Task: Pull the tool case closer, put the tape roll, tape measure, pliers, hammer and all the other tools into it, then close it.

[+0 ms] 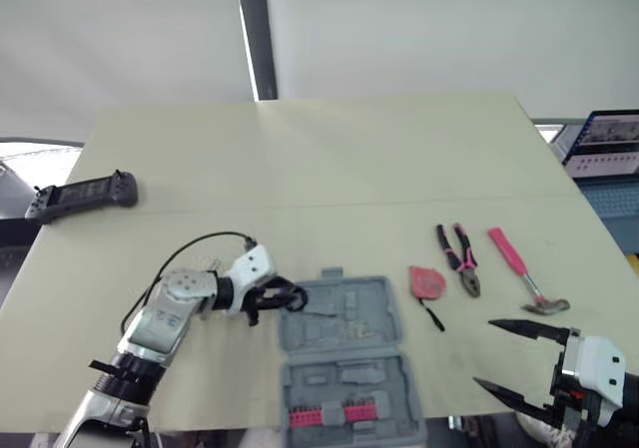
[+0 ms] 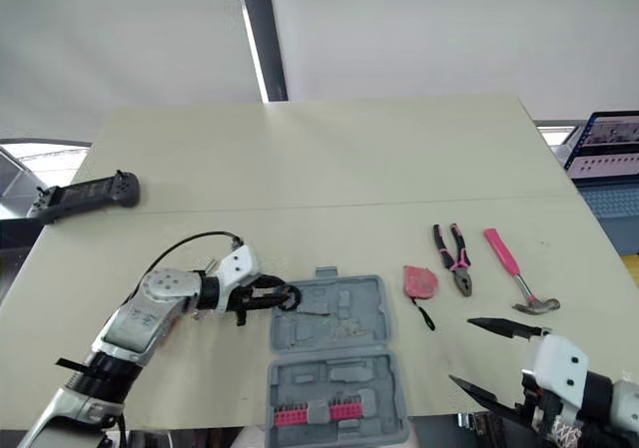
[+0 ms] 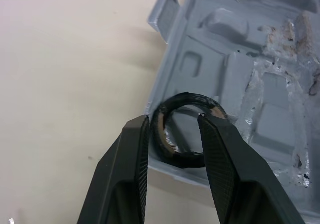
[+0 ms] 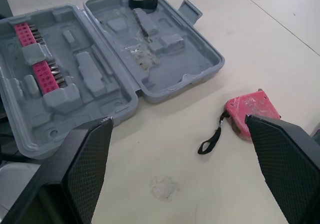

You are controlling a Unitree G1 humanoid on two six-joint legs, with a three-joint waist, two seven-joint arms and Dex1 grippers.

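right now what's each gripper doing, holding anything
Left gripper: partly open, holding nothing, above the tape roll, at the edge of the open tool case.
Right gripper: open, holding nothing.

Left tool (image 3: 173, 120) partly open, right tool (image 1: 484, 351) open

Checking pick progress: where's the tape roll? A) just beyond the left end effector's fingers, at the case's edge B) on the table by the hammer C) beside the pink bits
A: the tape roll sits just beyond the fingers of the left end effector, at the rim of the tool case.
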